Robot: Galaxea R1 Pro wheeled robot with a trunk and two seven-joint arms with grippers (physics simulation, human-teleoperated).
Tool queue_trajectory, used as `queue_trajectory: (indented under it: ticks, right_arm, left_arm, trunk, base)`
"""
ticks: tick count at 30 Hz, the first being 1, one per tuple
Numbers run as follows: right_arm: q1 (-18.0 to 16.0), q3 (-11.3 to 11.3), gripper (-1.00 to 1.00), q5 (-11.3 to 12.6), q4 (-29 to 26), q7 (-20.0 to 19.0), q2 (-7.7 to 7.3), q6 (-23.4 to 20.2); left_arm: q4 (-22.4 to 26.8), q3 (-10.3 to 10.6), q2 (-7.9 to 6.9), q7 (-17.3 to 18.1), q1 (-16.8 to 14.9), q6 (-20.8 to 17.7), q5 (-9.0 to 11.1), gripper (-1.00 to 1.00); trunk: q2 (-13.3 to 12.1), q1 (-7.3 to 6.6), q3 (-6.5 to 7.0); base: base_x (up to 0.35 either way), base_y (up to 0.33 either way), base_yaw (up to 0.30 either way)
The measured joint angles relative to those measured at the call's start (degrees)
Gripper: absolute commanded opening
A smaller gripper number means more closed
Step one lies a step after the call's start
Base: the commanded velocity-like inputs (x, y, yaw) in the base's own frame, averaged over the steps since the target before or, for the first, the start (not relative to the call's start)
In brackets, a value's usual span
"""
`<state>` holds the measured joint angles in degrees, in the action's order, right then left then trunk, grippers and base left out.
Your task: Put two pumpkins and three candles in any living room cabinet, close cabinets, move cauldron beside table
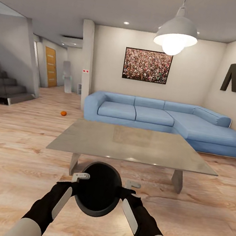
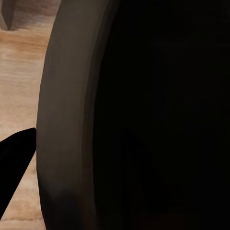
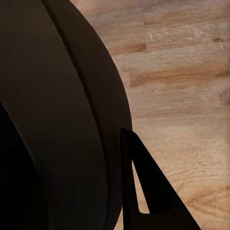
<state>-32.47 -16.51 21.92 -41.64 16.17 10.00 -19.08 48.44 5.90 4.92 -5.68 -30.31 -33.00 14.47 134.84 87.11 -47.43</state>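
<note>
My left gripper (image 1: 82,177) and right gripper (image 1: 128,185) clamp the cauldron (image 1: 98,189) from both sides, sharing its bulk, above the floor just before the grey table (image 1: 129,144); pumpkin (image 1: 63,113) lies beyond.

Arms: both extended forward and low, converging toward the centre.
Left gripper (image 1: 80,177): pressed against the cauldron's (image 1: 98,190) left side.
Right gripper (image 1: 130,186): pressed against its right side.

Wooden floor (image 1: 13,163) bears grey table (image 1: 129,144), sofa (image 1: 163,119), perhaps pumpkin (image 1: 63,113).
</note>
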Motion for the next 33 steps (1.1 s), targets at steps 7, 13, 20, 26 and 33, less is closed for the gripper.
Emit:
queue_trajectory:
  ticks: [7,13,20,26,33]
  right_arm:
    - [0.01,-0.02,-1.0,0.04,0.06,0.02,0.0,-0.05]
    - [0.01,-0.03,-1.0,0.04,0.07,0.02,0.0,-0.05]
    - [0.01,0.01,-1.0,0.06,0.08,0.01,0.0,-0.03]
    - [0.01,-0.04,-1.0,0.06,0.05,0.02,0.0,-0.04]
    - [0.01,0.02,-1.0,0.08,0.09,0.01,0.0,-0.04]
  left_arm:
    - [-0.1,-0.02,0.0,0.01,0.01,-0.02,0.03,-1.0]
    - [-0.11,-0.02,0.0,0.01,0.02,0.0,0.04,-1.0]
    - [-0.14,0.01,0.0,0.01,-0.02,-0.03,0.01,-1.0]
    - [-0.04,-0.03,0.0,0.0,0.03,-0.04,0.0,-1.0]
    - [-0.13,0.02,0.0,0.01,-0.02,-0.05,-0.01,-1.0]
  trunk:
    - [2.8,1.54,-1.26]
    - [5.21,2.86,-2.34]
    - [8.02,4.4,-3.59]
    - [8.43,4.72,-4.89]
    - [8.52,4.9,-6.44]
  base:
    - [0.0,0.0,0.0]
    - [0.0,0.0,0.0]
    - [0.0,0.0,0.0]
    - [0.0,0.0,0.0]
    - [0.0,0.0,0.0]
